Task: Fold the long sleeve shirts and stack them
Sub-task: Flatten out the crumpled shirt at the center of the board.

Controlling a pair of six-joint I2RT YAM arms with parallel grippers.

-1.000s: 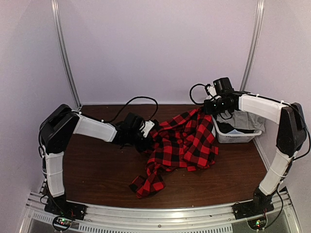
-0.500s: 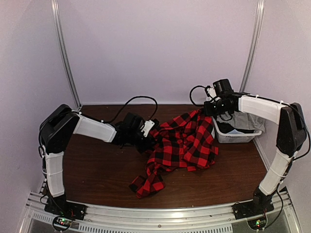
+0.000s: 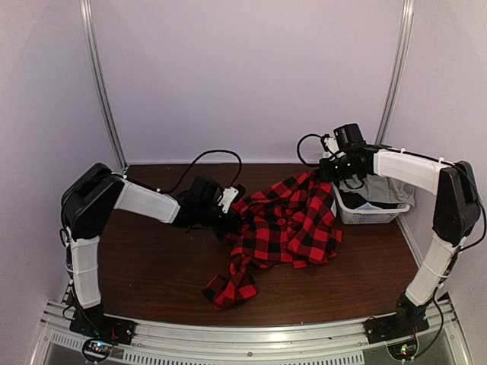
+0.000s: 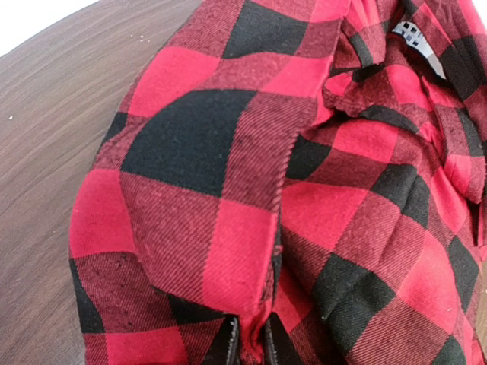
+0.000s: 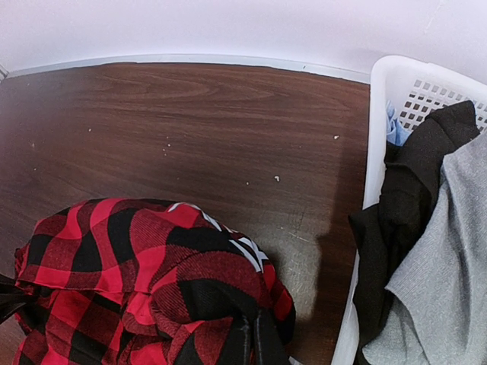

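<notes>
Two hands share one garment here. We see the red-and-black check flannel shirt [image 3: 288, 222] lying rumpled on the dark wood desk [image 3: 152, 266], spread between the pair of them. The left hand [image 4: 249, 344] is closed on the shirt: in its wrist view the two dark fingertips [image 4: 228, 346] sit close together at the bottom of the frame. A folded edge of the cloth is pinched between them, and the checks mound up ahead of the hand, filling nearly the whole picture. A small piece of white basket [image 4: 415, 36] shows far ahead of that hand, off to its right.

The right hand [image 5: 252, 342] is likewise clamped on the shirt — its fingers meet over a bunched corner of the fabric. That bunch heaps just ahead of and below them, with bare desk beyond. From above, the cloth rises to a peak at the right hand and slopes down across the desk toward the left hand. One end of the shirt trails off on the near side of the left hand, toward the arm bases.

Just to the right of the right hand stands a white mesh basket [image 5: 375, 152], its wall close beside the gripped cloth — we cannot tell whether the two touch. Inside it lie a black garment [image 5: 415, 190] and a grey garment [image 5: 445, 289], one draped against the other.
</notes>
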